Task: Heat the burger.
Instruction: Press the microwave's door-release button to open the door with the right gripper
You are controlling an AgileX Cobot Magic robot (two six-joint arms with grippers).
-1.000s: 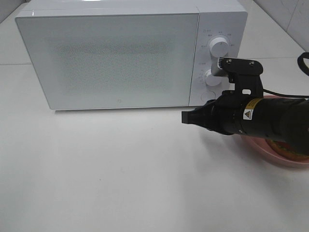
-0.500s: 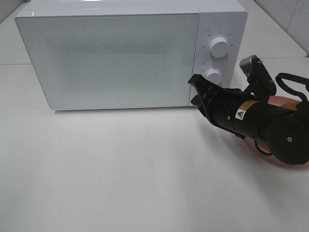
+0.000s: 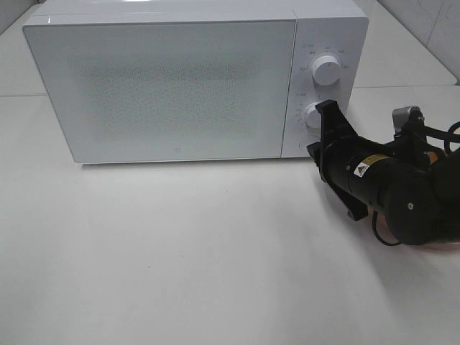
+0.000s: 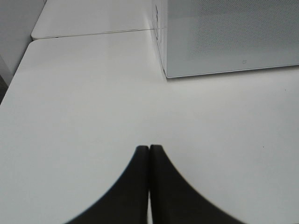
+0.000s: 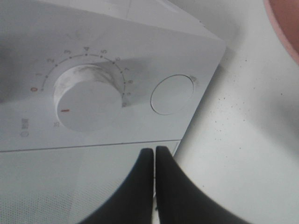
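The burger is not in view. The white microwave (image 3: 165,86) stands at the back of the table with its door shut. My right gripper (image 3: 327,111) is shut and empty, its tips close in front of the lower knob (image 3: 314,115) on the control panel. In the right wrist view the shut gripper (image 5: 154,156) points at the panel just below the timer knob (image 5: 86,105) and a round button (image 5: 172,95). My left gripper (image 4: 149,151) is shut and empty, high over bare table, well short of the microwave's corner (image 4: 163,70). It does not show in the exterior view.
A pink plate's rim (image 5: 286,30) lies on the table right of the microwave, mostly under my right arm (image 3: 388,194). An upper knob (image 3: 325,70) sits above the lower one. The white table (image 3: 180,251) spreads in front of the microwave.
My right arm has swung and rolled, drawing back to the right. Its shut gripper has moved from the door's lower right corner up to the lower knob.
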